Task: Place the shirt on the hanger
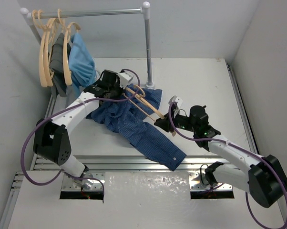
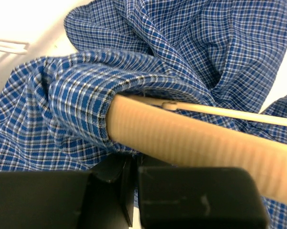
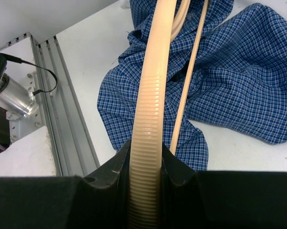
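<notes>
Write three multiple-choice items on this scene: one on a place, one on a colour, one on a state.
1. Where does the shirt lie? A in a basket; B on the table; C on a chair.
2. What colour is the shirt? A blue checked; B red striped; C plain white.
3. The right gripper is: A open over the table; B shut on a sleeve; C shut on the hanger.
Key: B, the top view shows it spread on the table; A, every view shows blue checks; C, it clamps the hanger's ribbed arm.
</notes>
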`<state>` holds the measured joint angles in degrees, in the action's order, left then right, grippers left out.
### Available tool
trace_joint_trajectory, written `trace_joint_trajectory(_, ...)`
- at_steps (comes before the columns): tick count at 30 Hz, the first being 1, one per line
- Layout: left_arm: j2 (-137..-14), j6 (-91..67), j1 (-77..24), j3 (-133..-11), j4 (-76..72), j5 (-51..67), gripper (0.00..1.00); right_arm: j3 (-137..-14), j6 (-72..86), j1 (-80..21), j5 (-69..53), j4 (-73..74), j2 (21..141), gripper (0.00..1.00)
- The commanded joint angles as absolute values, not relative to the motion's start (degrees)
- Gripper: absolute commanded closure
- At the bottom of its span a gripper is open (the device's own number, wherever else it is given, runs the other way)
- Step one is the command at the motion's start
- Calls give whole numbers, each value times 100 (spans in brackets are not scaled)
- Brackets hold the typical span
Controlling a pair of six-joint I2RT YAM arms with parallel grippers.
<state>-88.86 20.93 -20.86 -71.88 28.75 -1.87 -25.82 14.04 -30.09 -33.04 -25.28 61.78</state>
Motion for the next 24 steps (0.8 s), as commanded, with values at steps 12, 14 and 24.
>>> trace_joint_trajectory(12, -9623, 1802, -1371, -7734, 2847, 1116, 100, -2566, 1125, -3023, -3866, -3489, 5669, 100)
trace_joint_trajectory(14, -9676, 1811, -1380, -7699, 2848, 1178, 100, -2680, 1116, -3023, -3911, -3463, 5695, 100)
trace_joint_trajectory(24, -9441, 1451, -1380, -7980, 2927, 1828, 100, -2619, 1300, -3032, -3937, -3532, 6205, 100)
